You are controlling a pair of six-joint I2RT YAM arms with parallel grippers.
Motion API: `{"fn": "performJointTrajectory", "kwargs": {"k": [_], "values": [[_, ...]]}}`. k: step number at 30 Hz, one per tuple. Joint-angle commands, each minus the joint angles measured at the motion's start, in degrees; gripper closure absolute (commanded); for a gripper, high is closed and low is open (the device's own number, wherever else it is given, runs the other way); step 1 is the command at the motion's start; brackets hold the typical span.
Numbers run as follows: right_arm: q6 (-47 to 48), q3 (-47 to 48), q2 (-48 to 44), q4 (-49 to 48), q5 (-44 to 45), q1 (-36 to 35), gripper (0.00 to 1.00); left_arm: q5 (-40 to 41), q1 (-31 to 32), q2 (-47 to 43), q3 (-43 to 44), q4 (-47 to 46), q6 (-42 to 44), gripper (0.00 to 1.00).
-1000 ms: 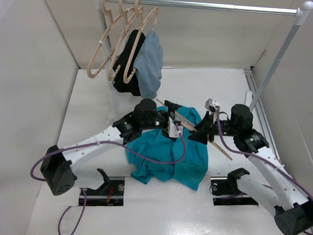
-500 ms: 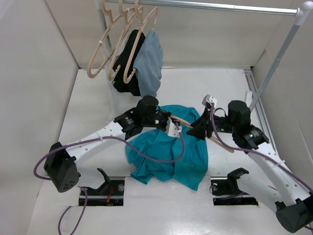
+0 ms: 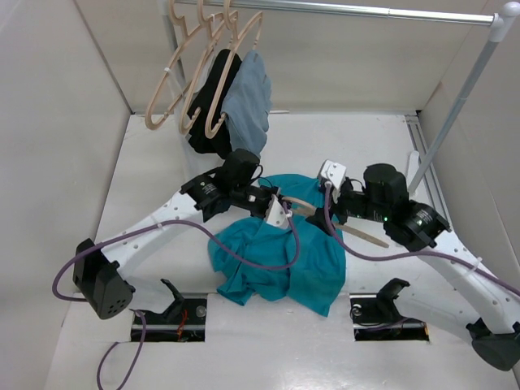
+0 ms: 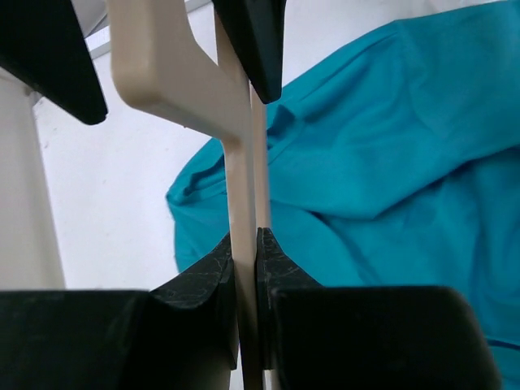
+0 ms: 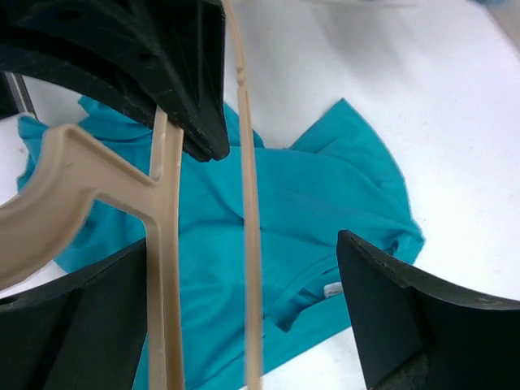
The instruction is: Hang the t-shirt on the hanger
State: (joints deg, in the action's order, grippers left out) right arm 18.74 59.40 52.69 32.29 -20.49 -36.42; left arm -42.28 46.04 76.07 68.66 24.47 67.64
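The teal t-shirt [image 3: 280, 260] lies crumpled on the white table, and its white neck label [image 5: 331, 288] shows in the right wrist view. The beige hanger [image 3: 357, 234] hangs just above the shirt, slanting down to the right. My left gripper [image 3: 280, 213] is shut on it, with one thin bar of the hanger [image 4: 236, 162] pinched between the black pads. The t-shirt [image 4: 390, 162] fills the ground behind. My right gripper [image 3: 325, 218] stands open around the hanger [image 5: 166, 268]. Both bars pass between its wide-apart fingers [image 5: 414, 325] unclamped, over the t-shirt [image 5: 325, 203].
At the back, a rail [image 3: 349, 10] carries several spare beige hangers [image 3: 183, 81], a black garment [image 3: 207, 101] and a grey-blue garment [image 3: 248, 106]. The rack's slanted post [image 3: 455, 114] stands at the right. White walls close in the table on the left, back and right.
My left gripper has shut on the hanger. My right gripper, shut on the hanger before, has opened and let go, and its wrist has shifted left over the shirt.
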Motion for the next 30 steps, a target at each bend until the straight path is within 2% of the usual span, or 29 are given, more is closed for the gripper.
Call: {"fn": "performJointTrajectory", "kwargs": {"k": [1,5,12,19,23,27,30], "values": [[6.12,-0.50,-3.02,-4.50,6.17,-3.12,0.09,-9.03,-0.07,-0.84,3.76,4.35,-0.13,1.00],[7.44,-4.37,-6.36,-9.95,2.32,-3.83,0.13,-13.25,-0.60,-0.22,6.12,6.46,-3.20,1.00],[8.59,-7.63,-14.54,-13.30,1.68,-3.83,0.11,-15.29,-1.13,0.30,6.83,7.26,-6.37,1.00],[5.52,-8.77,-10.24,-18.57,-5.51,-3.83,0.14,-17.22,-1.65,0.83,7.36,6.12,-8.48,1.00],[4.47,-8.07,-7.42,-21.92,-7.72,-4.35,0.19,-17.74,-1.66,1.36,7.89,5.59,-9.62,1.00],[3.41,-8.07,-6.90,-23.15,-5.26,-5.59,0.24,-18.27,-2.27,1.36,7.89,3.22,-12.52,1.00],[0.78,-9.21,-6.37,-26.31,-4.73,-5.59,0.38,-18.89,-2.27,1.36,7.89,1.38,-13.76,1.00]]}}
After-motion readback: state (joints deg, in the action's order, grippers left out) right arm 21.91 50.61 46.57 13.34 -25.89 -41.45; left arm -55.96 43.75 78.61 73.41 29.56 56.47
